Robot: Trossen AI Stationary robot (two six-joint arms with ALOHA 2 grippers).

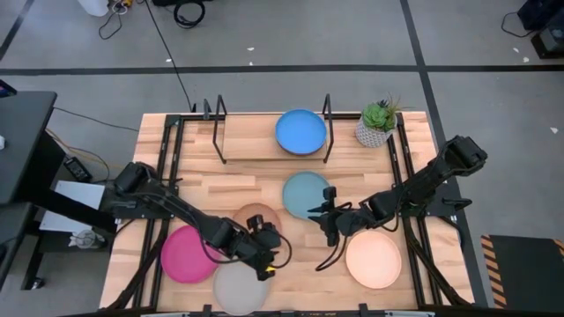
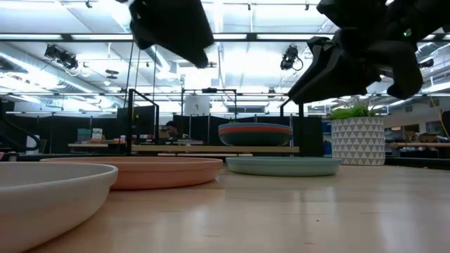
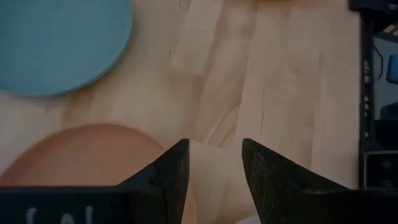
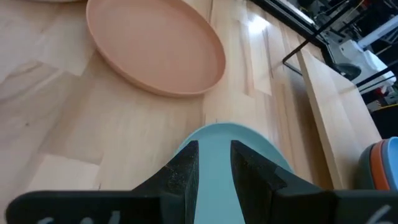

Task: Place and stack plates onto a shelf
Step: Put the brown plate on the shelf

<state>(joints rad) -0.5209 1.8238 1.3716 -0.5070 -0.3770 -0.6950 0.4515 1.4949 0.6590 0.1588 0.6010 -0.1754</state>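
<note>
Pincer [image 4: 214,163] over pale blue plate [image 4: 249,162]

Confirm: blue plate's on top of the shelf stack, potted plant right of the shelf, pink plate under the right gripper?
Not the last part. In the high view the pink plate lies by the left arm; the right gripper hovers at the pale blue plate. The blue plate does top the shelf stack, with the potted plant to its right.
</note>
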